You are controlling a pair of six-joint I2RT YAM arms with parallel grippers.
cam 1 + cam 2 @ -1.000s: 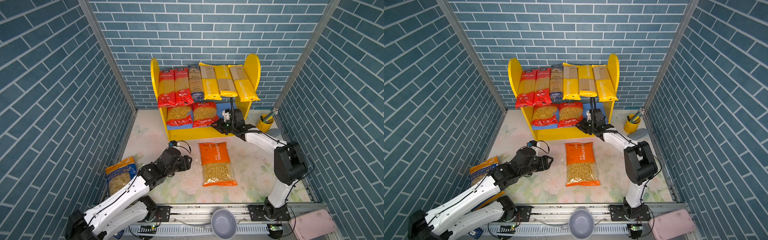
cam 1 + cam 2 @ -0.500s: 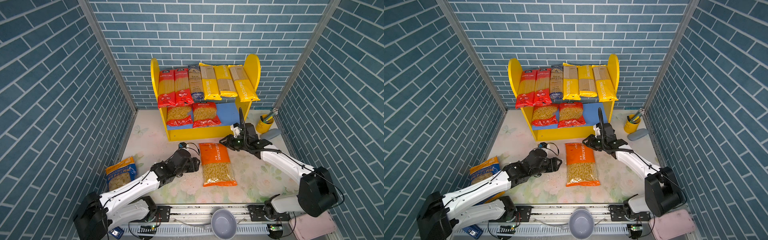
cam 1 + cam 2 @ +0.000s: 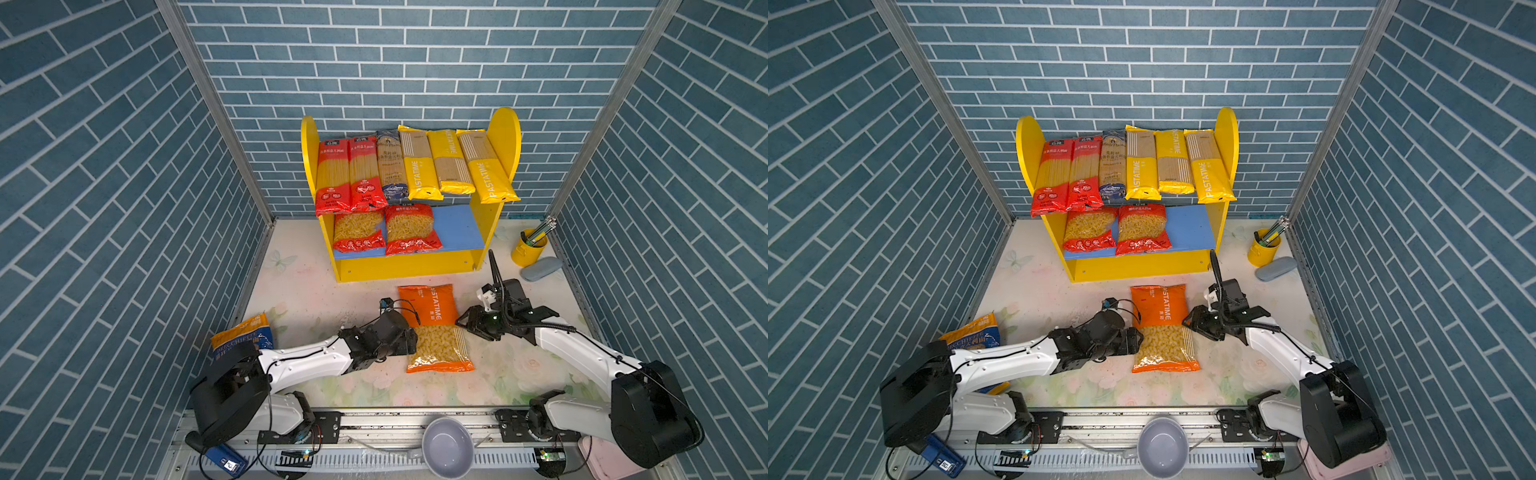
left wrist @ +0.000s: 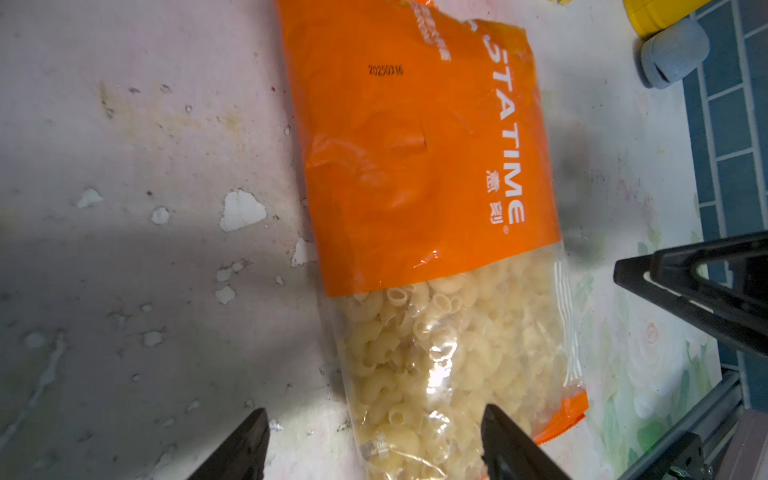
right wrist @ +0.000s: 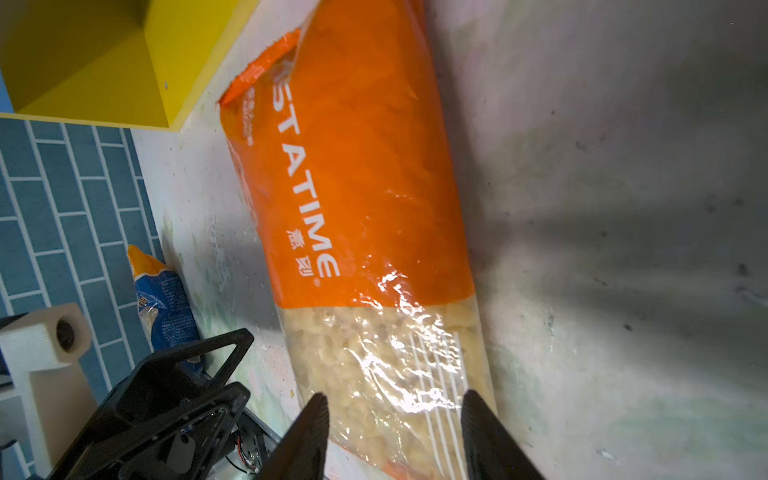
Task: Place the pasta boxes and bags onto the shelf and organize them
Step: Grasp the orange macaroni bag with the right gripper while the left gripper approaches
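Orange bag (image 3: pixel 434 328) lies flat before the shelf (image 3: pixel 405 266). Left gripper (image 4: pixel 374 444) and right gripper (image 5: pixel 392 432) flank it, jaws apart, holding nothing

macaroni bag (image 3: pixel 434 328) before shelf (image 3: pixel 405 266) | flanked by arms (both sides)

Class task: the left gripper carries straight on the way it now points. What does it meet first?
Most likely the orange pasta bag: the open left gripper already straddles the edge of its clear macaroni end; its height above it is unclear.
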